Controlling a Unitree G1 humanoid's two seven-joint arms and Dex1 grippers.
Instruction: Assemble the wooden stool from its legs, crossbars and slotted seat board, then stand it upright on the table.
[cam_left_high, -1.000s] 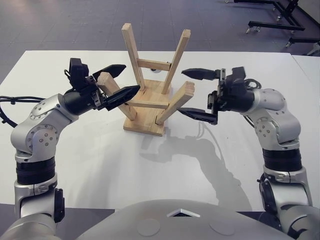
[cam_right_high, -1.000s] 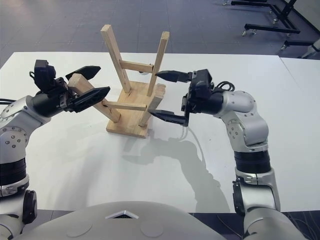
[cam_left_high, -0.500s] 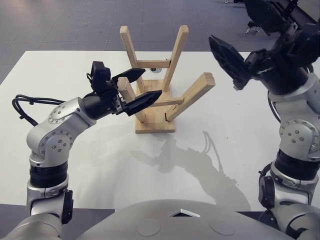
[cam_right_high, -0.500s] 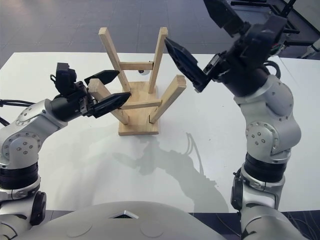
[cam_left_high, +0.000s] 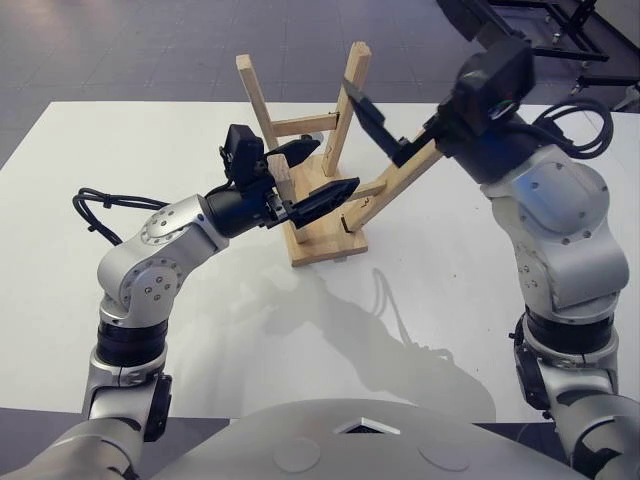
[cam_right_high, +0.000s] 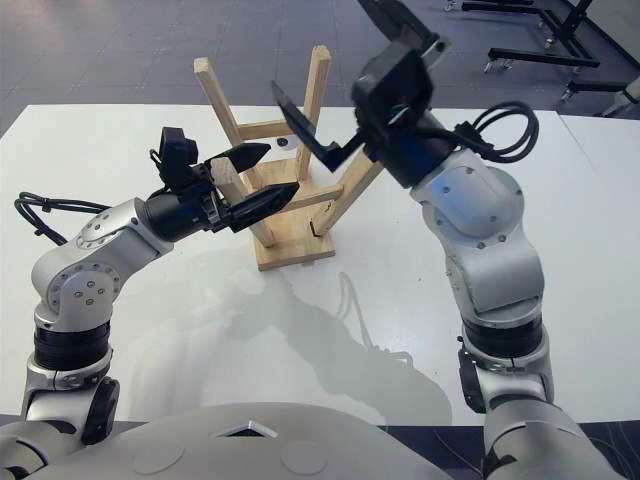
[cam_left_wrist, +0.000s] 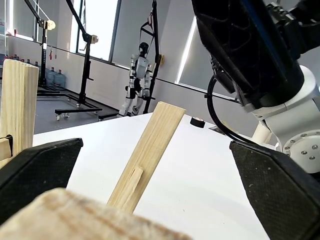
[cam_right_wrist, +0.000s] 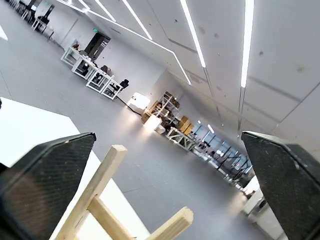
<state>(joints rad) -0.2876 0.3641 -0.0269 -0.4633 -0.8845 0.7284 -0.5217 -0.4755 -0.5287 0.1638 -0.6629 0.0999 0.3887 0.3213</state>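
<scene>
The wooden stool (cam_left_high: 325, 238) rests upside down on the white table (cam_left_high: 200, 330), seat board flat and its legs pointing up and outward, with crossbars (cam_left_high: 306, 125) joining them. My left gripper (cam_left_high: 318, 170) is open and straddles the tip of the near-left leg (cam_left_high: 281, 178); that leg's end grain (cam_left_wrist: 75, 220) lies between the pads. My right gripper (cam_right_high: 350, 70) is open and raised above the stool, over the near-right leg (cam_left_high: 402, 178). Two leg tips (cam_right_wrist: 95, 192) lie below it, between its fingers (cam_right_wrist: 45, 185).
A black cable (cam_left_high: 100, 208) loops off my left arm above the table's left side. A small dark roll (cam_left_wrist: 197, 122) lies on the table behind the stool. Black wheeled frames (cam_left_high: 590, 45) stand on the floor past the far right corner.
The stool has turned and slid to the right, my left gripper moving with its near-left leg. My right gripper has left the near-right leg and swung up over the stool.
</scene>
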